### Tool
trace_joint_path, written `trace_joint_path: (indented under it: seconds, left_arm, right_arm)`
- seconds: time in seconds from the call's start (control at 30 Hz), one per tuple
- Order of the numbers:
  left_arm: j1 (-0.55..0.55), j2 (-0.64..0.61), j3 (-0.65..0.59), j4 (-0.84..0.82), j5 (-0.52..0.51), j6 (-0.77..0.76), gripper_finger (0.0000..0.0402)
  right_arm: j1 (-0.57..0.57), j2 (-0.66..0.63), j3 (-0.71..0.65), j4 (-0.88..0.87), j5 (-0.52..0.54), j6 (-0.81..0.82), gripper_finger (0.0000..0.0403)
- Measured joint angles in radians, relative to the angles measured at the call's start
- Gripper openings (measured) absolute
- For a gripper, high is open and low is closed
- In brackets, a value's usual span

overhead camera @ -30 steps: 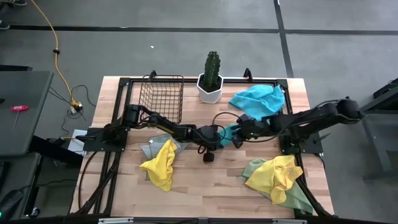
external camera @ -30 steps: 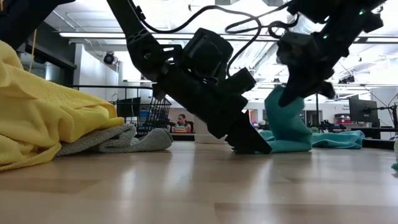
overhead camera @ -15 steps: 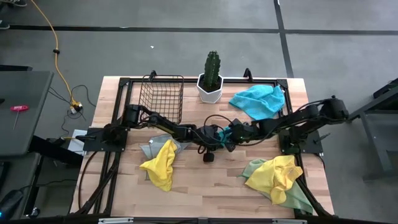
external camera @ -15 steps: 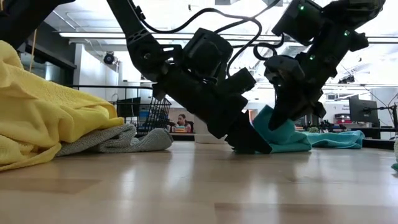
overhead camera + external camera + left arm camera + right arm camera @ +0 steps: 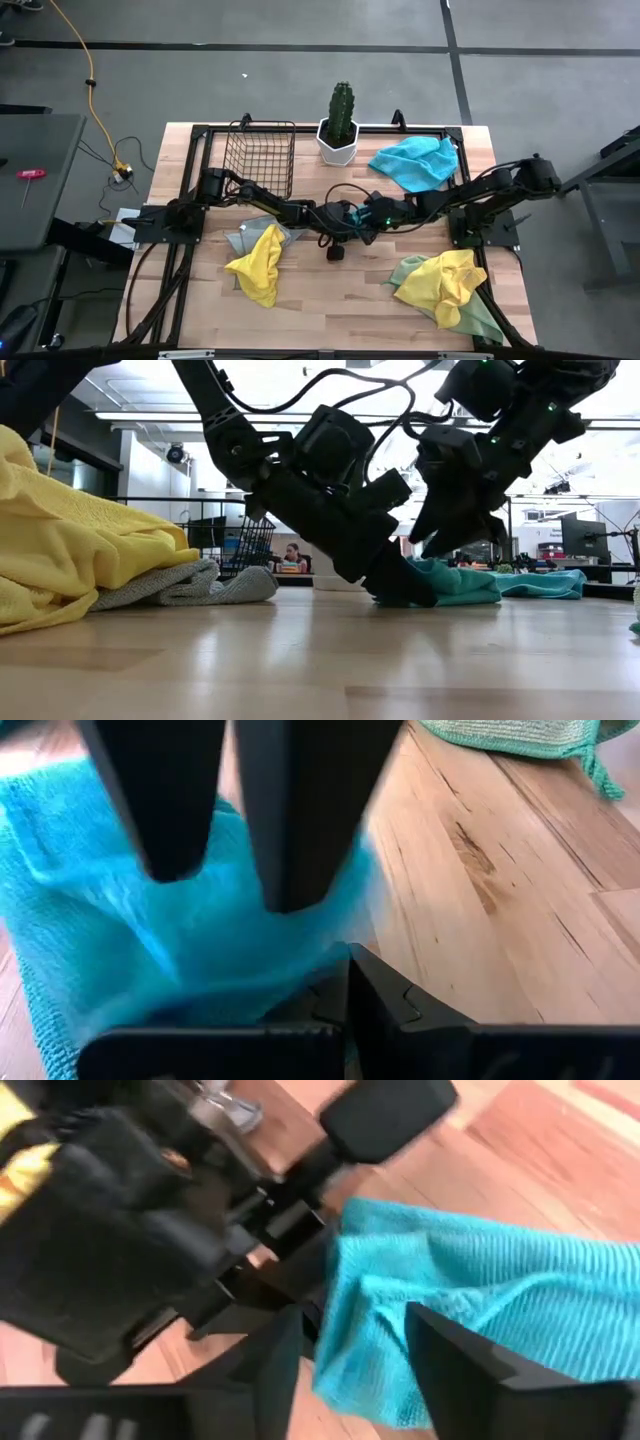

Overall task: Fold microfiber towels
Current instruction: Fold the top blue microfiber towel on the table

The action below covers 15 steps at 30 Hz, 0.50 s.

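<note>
A turquoise towel (image 5: 455, 582) lies low and bunched on the table's middle, seen in the high view as a sliver (image 5: 351, 209) between both arms. My left gripper (image 5: 405, 595) is shut, its tip down on this towel's near-left edge. My right gripper (image 5: 352, 1315) stands open just above the towel, a fold of it showing between the fingers; whether they touch it I cannot tell. In the left wrist view these two fingers (image 5: 170, 840) hang over the cloth. My left gripper presses its shut fingertips (image 5: 350, 970) onto the turquoise towel's edge (image 5: 300, 975). It comes slanting down from the table's left. The cloth lies pinned flat against the wood under the tip.
Another turquoise towel (image 5: 415, 160) lies at the far right. A yellow towel (image 5: 258, 262) rests on a grey one (image 5: 238, 240) at the near left, and yellow on pale green (image 5: 445, 285) at the near right. A wire basket (image 5: 260, 150) and a potted cactus (image 5: 340, 125) stand at the far edge.
My right gripper has carried the raised part of the turquoise towel down and toward the table's left, up to my left gripper, then opened and let go. The towel, which stood up in a peak, is now folded over and lies low on the table.
</note>
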Motion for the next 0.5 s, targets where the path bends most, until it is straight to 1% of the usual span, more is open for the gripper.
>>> trace_joint_path:
  seconds: [0.13,0.27,0.5]
  left_arm:
    - [0.004,-0.035,-0.002,-0.07,0.0,0.008,0.0]
    - [0.007,-0.088,-0.005,-0.151,-0.005,0.025,0.0]
    - [0.004,-0.15,-0.003,-0.247,-0.013,0.077,0.0]
  right_arm:
    - [0.0,-0.028,0.0,-0.001,0.0,-0.041,0.0212]
    - [0.0,-0.102,0.0,-0.033,0.001,-0.099,0.0221]
    - [0.0,-0.253,0.0,-0.231,0.134,-0.171,0.0223]
